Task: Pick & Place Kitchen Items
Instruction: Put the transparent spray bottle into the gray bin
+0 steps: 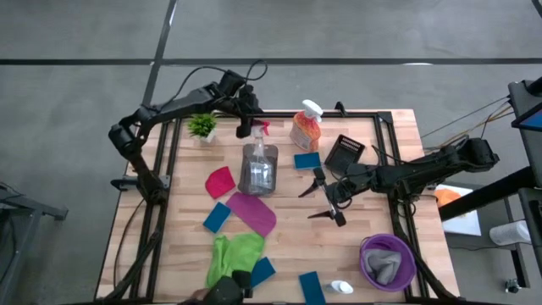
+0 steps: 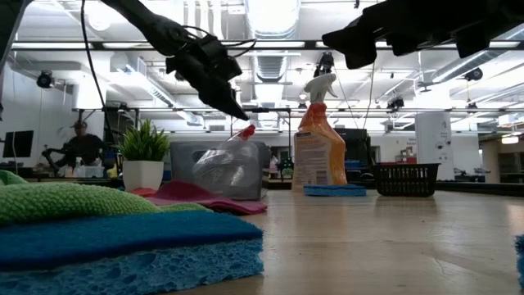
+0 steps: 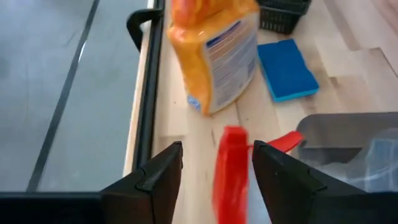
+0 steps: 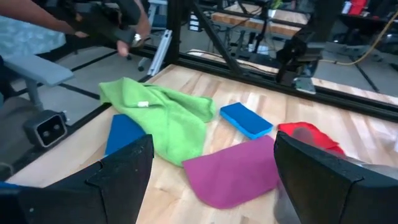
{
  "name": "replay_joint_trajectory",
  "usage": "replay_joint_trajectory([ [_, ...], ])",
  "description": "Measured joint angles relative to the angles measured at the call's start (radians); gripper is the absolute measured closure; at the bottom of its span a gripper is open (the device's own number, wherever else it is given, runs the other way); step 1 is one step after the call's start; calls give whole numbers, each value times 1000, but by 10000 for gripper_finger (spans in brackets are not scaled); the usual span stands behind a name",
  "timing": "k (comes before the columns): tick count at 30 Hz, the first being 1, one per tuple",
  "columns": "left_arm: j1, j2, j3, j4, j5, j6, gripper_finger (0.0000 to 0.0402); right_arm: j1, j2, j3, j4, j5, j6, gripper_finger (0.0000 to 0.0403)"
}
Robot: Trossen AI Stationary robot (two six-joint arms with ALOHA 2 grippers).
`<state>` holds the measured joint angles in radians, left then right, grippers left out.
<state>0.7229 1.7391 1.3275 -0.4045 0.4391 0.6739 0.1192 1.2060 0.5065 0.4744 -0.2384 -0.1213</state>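
left claw, fingers apart around the red-topped bottle, not yet gripping; only a grey cloth sits in the purple bowl, other items lie scattered beyond it.

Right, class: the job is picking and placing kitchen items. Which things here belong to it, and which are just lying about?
Job:
orange spray bottle
red-topped clear bottle
blue sponges
green cloth
magenta cloth
red cloth

Lying about:
potted plant

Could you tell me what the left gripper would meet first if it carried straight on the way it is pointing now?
Most likely the red top of the clear bottle, which already sits between the open fingers of the left gripper. Beyond it stands the orange spray bottle, though depth there is hard to judge.
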Motion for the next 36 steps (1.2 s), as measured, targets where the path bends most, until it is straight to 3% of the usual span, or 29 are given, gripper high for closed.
replay_joint_trajectory([
  [8, 22, 59, 48, -63, 130, -27, 218, 0, 0, 17, -24, -51, 14, 78],
  [29, -3, 109, 268, -498, 160, 56, 218, 0, 0, 33, -66, -51, 17, 78],
  [36, -19, 110, 314, -451, 130, 53, 218, 0, 0, 33, -68, -51, 17, 78],
])
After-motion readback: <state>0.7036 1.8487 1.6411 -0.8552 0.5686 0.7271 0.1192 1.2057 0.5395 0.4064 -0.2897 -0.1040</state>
